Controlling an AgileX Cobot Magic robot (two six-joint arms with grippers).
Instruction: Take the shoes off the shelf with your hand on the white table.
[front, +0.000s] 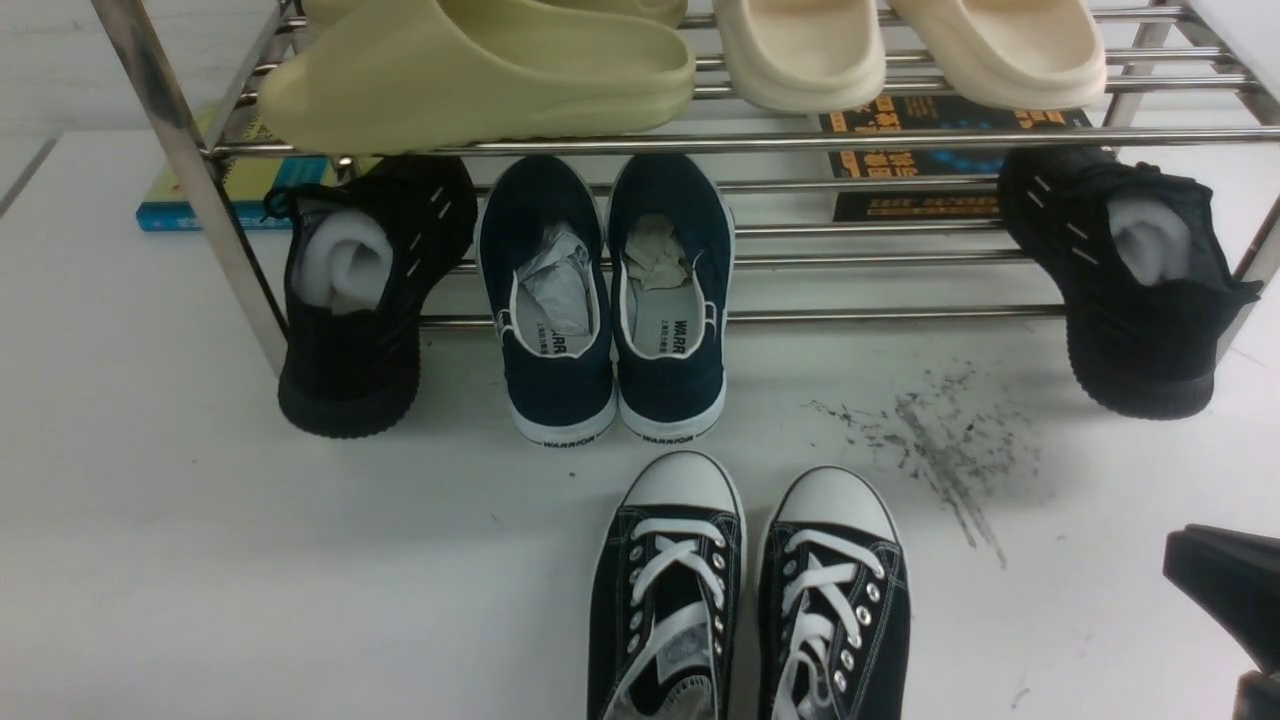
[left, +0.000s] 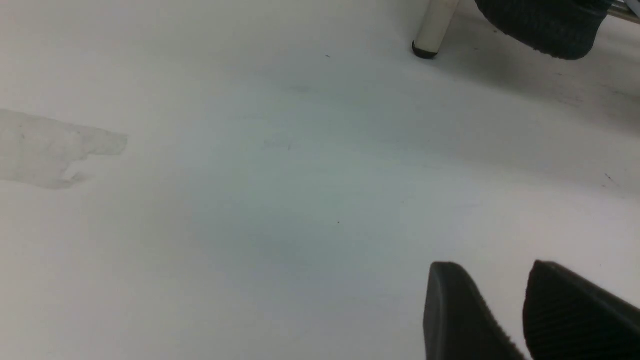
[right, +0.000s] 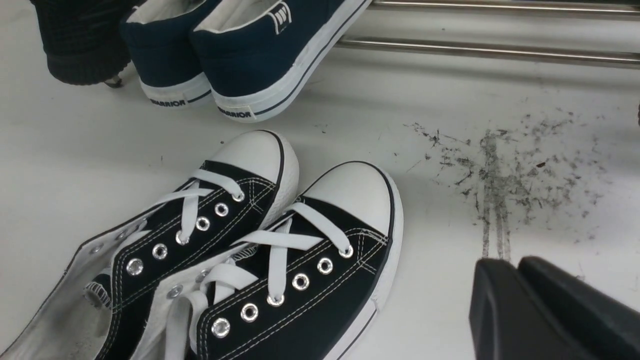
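Observation:
The two black canvas sneakers with white laces stand side by side on the white table (front: 200, 550), toes toward the shelf: one (front: 665, 600) on the left, the other (front: 835, 610) on the right. They also show in the right wrist view (right: 310, 270). The chrome shelf (front: 640, 143) stands behind them. My right gripper (front: 1225, 590) is shut and empty, well above the table to the right of the sneakers, apart from them; it also shows in the right wrist view (right: 512, 267). My left gripper (left: 492, 280) is open and empty over bare table near a shelf leg (left: 432, 30).
Navy WARRIOR slip-ons (front: 605, 300) and two black knit shoes (front: 365, 290) (front: 1130, 280) lean on the lower tier. Green slippers (front: 480, 70) and cream slippers (front: 900, 45) lie on the top tier. Books (front: 230, 190) lie behind. Dark scuff streaks (front: 940, 450) mark the table.

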